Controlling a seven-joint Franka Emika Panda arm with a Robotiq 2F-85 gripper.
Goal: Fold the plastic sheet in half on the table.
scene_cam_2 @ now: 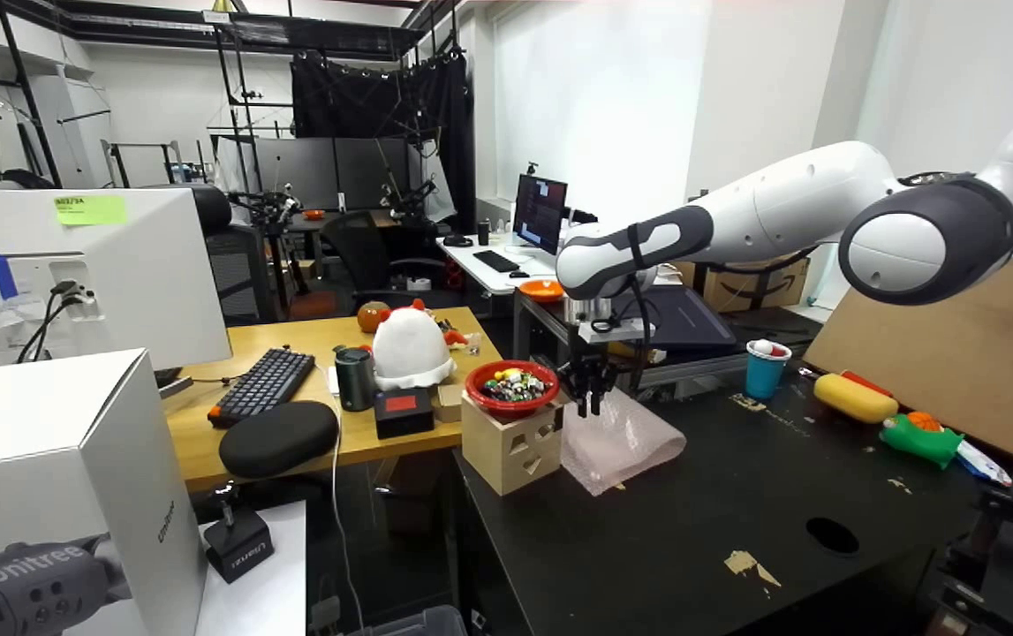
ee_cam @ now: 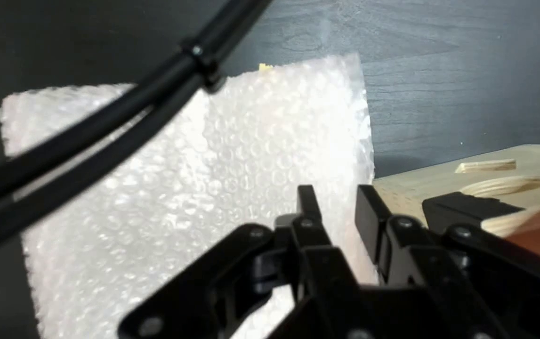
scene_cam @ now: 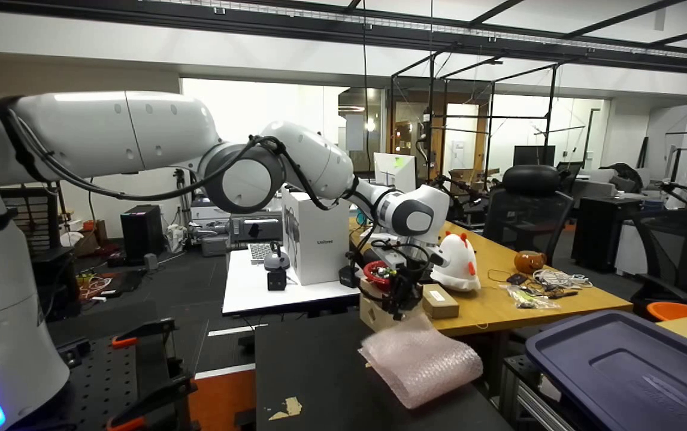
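Note:
The plastic sheet, pale translucent bubble wrap, lies on the black table. It is doubled over, with a rounded, raised bend on the side away from my gripper in both exterior views. Just above the sheet's opposite edge, my gripper points down. A gap separates its two fingers, and bubble wrap shows beneath through that gap, not pinched. In an exterior view the fingertips stand over the sheet. Whether they touch it I cannot tell. The gripper and cables hide part of the sheet in the wrist view.
A wooden shape box bearing a red bowl of small items stands close beside the gripper. A tan desk with a white plush toy adjoins. A blue cup and toys stand farther along the table. A dark blue lid is nearby.

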